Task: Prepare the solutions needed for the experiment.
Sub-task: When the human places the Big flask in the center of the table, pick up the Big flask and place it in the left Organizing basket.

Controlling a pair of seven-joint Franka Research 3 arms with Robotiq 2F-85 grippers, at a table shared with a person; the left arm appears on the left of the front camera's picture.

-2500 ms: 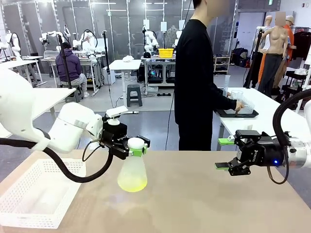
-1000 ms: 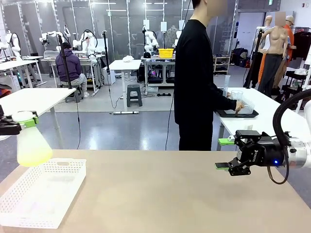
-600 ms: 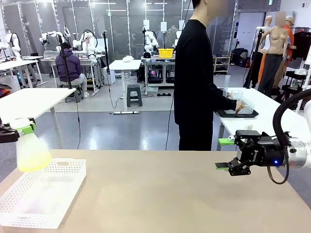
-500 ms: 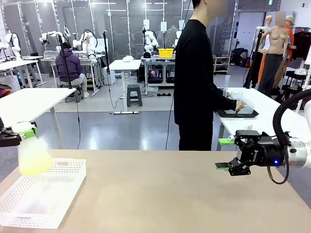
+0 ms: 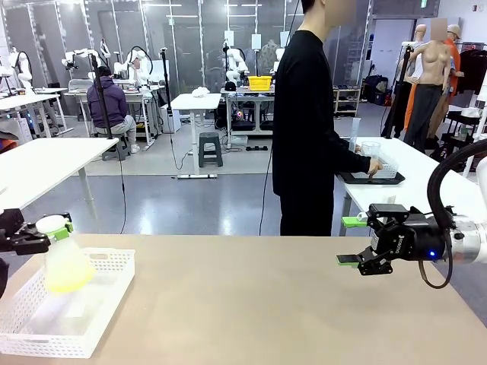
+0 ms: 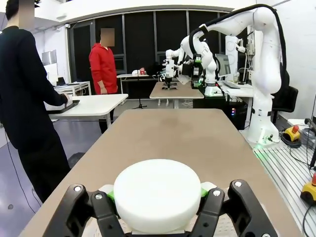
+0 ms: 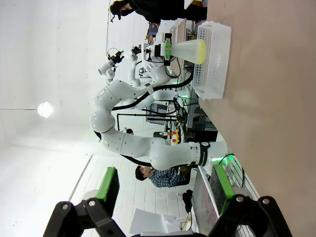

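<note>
Left gripper (image 5: 46, 233) clenched on flask (image 5: 67, 262) neck, yellow-green solution (image 5: 67, 280) inside, hanging over white basket (image 5: 91, 323), frame lower left. Right gripper (image 5: 351, 241) released, mid-right, above table (image 5: 266, 304).

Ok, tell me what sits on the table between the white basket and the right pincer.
Nothing: in the front view the table is bare from the white basket to the open right pincer.
</note>
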